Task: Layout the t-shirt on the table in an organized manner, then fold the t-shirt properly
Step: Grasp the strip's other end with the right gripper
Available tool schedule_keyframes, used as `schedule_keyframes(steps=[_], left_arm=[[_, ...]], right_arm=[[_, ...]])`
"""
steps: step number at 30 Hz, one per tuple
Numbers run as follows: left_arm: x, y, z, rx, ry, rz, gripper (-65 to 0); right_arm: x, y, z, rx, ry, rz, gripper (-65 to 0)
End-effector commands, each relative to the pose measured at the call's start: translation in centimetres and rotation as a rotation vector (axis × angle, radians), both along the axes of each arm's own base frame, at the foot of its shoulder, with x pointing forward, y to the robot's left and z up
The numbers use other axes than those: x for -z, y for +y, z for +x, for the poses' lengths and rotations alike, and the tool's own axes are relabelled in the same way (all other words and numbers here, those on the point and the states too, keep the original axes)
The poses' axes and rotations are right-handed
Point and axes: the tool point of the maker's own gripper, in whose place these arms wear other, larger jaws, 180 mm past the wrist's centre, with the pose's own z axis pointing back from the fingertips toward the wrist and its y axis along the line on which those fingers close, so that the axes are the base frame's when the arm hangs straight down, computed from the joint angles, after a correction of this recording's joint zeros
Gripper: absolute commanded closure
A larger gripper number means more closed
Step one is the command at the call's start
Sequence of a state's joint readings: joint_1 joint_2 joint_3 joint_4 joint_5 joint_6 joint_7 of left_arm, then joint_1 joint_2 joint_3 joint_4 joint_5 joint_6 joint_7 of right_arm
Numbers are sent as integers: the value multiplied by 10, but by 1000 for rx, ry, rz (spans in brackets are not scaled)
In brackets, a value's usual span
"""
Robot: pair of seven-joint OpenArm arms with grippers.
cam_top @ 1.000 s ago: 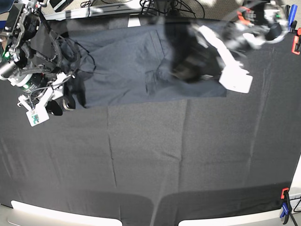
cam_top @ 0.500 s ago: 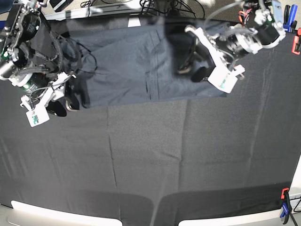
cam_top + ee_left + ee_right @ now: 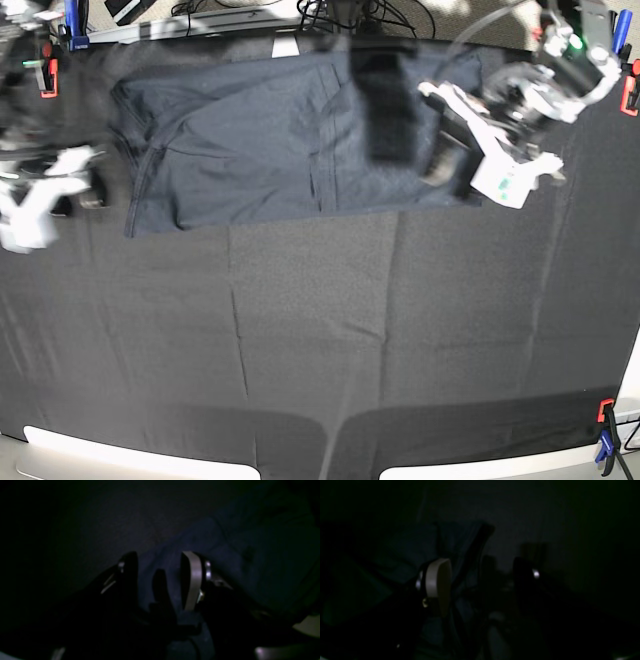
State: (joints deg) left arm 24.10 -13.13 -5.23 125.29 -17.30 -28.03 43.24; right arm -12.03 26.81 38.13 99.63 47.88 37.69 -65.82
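The dark t-shirt (image 3: 260, 140) lies spread across the far part of the table (image 3: 320, 340), with a vertical crease near its middle. My left gripper (image 3: 450, 165) hovers over the shirt's right edge, blurred. In the left wrist view its fingers (image 3: 192, 575) stand apart, and the left gripper (image 3: 160, 555) has blue fabric (image 3: 237, 555) below it. My right gripper (image 3: 75, 190) is off the shirt's left edge, blurred. In the right wrist view the right gripper (image 3: 481, 562) is wide open and empty, with the shirt (image 3: 407, 545) to its left.
Orange and blue clamps sit at the table's corners (image 3: 605, 440) (image 3: 630, 95) (image 3: 60, 40). Cables (image 3: 350, 15) lie behind the back edge, and a small white tag (image 3: 287, 45) is at the shirt's far edge. Pale table ends (image 3: 100, 450) show at the front.
My right arm has pulled left off the shirt's left edge and its jaws have spread wider. My left arm has shifted right toward the shirt's right edge.
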Motion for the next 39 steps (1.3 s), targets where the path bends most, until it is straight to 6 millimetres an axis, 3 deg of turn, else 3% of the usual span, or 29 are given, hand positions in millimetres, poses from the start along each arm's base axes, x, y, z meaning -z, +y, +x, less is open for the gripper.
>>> schedule_keyframes(steps=[1,5,9,13,24,34,39], left_arm=[[-12,-1,4,2,-46,-18,-258],[-16,3,7,-14,-66,-25,-258],[-19,2,8,-14,-82,-34,-258],[-19,2,8,-14,-81,-34,-258],[-19,2,8,-14,-81,-34,-258],[-18,2,8,-14,-80,-33,-258],[-17,2,7,-14,-74,-29,-258]], right_arm=[[-5,-8,4,19,-23,20,-381],[39,-21,-12,85,98,125,-381],[75,-12,-27,107,184,270,-380],[79,1,-26,125,170,412,-379],[69,16,-1,108,108,455,-379],[95,65,-7,-15,217,459,-377],[101,79,-11,-60,252,458,-266]])
